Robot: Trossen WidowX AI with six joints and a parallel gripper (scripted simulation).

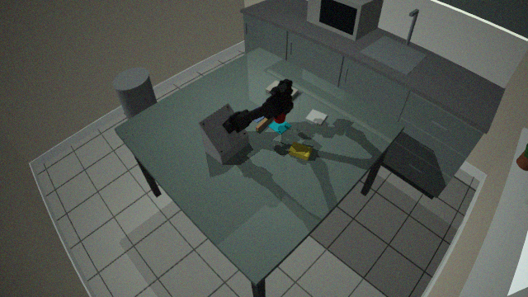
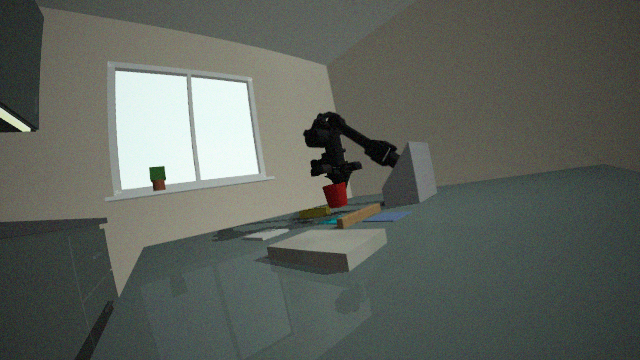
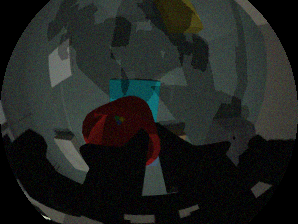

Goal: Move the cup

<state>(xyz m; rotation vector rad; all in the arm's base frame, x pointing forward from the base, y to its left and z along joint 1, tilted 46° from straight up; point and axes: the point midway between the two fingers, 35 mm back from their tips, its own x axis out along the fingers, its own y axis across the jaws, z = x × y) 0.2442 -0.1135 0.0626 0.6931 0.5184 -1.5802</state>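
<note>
Red cup, upright, clamped by its rim in the gripper; jaws nearly shut, pinching the rim wall from above. Hanging clear of the table, lifted, directly over the cyan pad as seen from the top view and the wrist view. Cyan pad visible just beyond the cup in the wrist view, partly hidden by it. Small specks inside the cup's mouth, too blurred to count as marbles with certainty.

Blue pad lying flat near the arm's base side, just beside the wooden block, which lies between the blue pad and the cyan one. Yellow block further out on the table, well apart from the cup; same block at the top of the wrist view. Small white tile near the table's far side, apart from the pads. Thick white slab close to the exterior camera.

Black arm reaching out from the grey wedge-shaped mount, wrist bent downward over the cup. Beyond the table: grey cylinder on the floor, counter with a microwave, window with a potted plant on its sill.
</note>
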